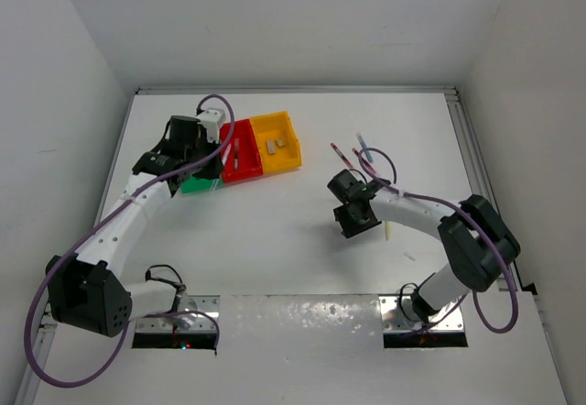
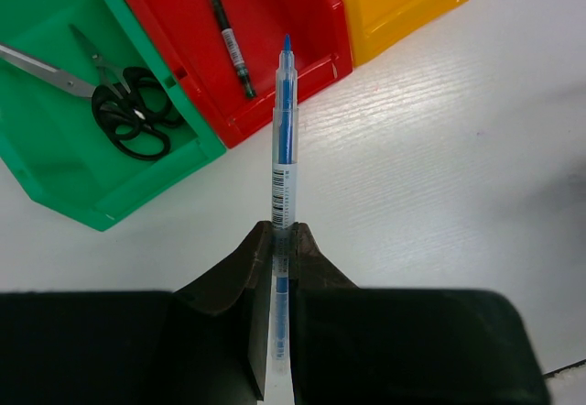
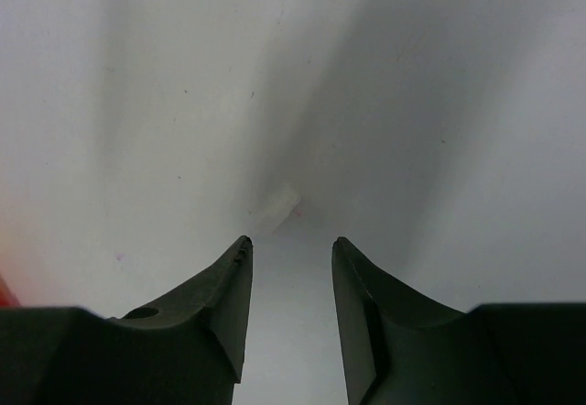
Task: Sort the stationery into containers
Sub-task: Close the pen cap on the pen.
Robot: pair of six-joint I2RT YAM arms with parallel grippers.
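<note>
My left gripper (image 1: 203,169) (image 2: 284,235) is shut on a clear blue pen (image 2: 285,139), which points toward the front of the red bin (image 2: 302,20). The three joined bins show in the top view as green (image 1: 194,185), red (image 1: 243,169) and yellow (image 1: 288,155). Black-handled scissors (image 2: 128,112) lie in the green bin (image 2: 55,176). A dark pen (image 2: 224,34) lies in the red one. Small eraser blocks (image 1: 276,142) lie in the yellow one. My right gripper (image 1: 357,224) (image 3: 291,245) is open and empty, low over the table. A pale stick (image 3: 275,211) lies just past the gap between its fingertips.
Three pens (image 1: 343,155) (image 1: 364,144) lie on the table behind my right gripper, partly under its purple cable (image 1: 380,162). A pale stick (image 1: 389,231) and a smaller bit (image 1: 409,257) lie right of that gripper. The yellow bin (image 2: 403,2) shows at the top right of the left wrist view.
</note>
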